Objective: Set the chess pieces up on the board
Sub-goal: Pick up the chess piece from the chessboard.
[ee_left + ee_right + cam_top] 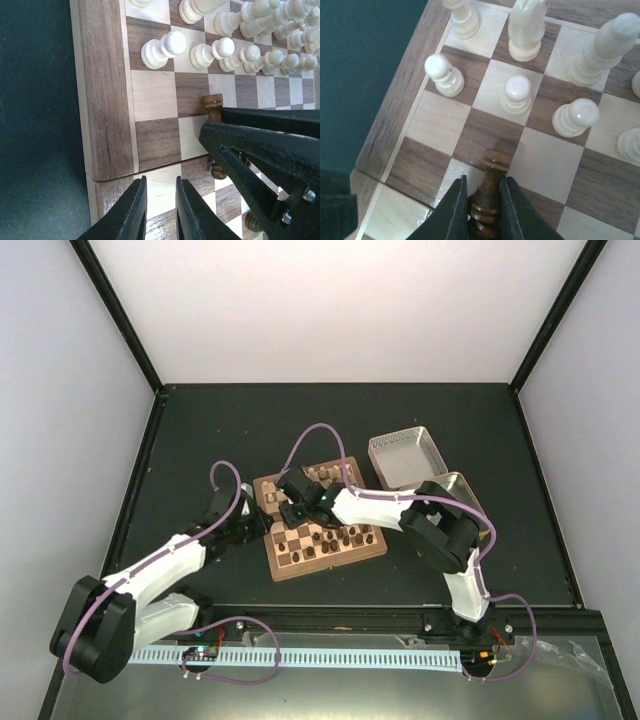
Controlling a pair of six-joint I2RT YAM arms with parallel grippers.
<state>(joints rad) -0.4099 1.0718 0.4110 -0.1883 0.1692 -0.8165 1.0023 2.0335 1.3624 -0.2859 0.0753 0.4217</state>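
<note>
The board [372, 546] lies mid-table, with cream chess pieces [322, 475] on its far rows and dark brown ones [325, 538] on its near rows. My right gripper [482, 192] is shut on a dark brown flat-topped piece [491, 172], held over the board's left-edge squares, just short of the cream pawns [516, 94]. That piece [212, 104] and the right gripper's black fingers [260, 145] also show in the left wrist view. My left gripper [161, 197] hovers over the board's left edge [105, 125]. Its jaws stand a narrow gap apart with nothing between them.
Two square metal tin halves [405, 455] [462, 492] sit right of the board, behind the right arm. Both arms meet at the board's left side, close together. A white ruler strip [330, 655] runs along the near edge.
</note>
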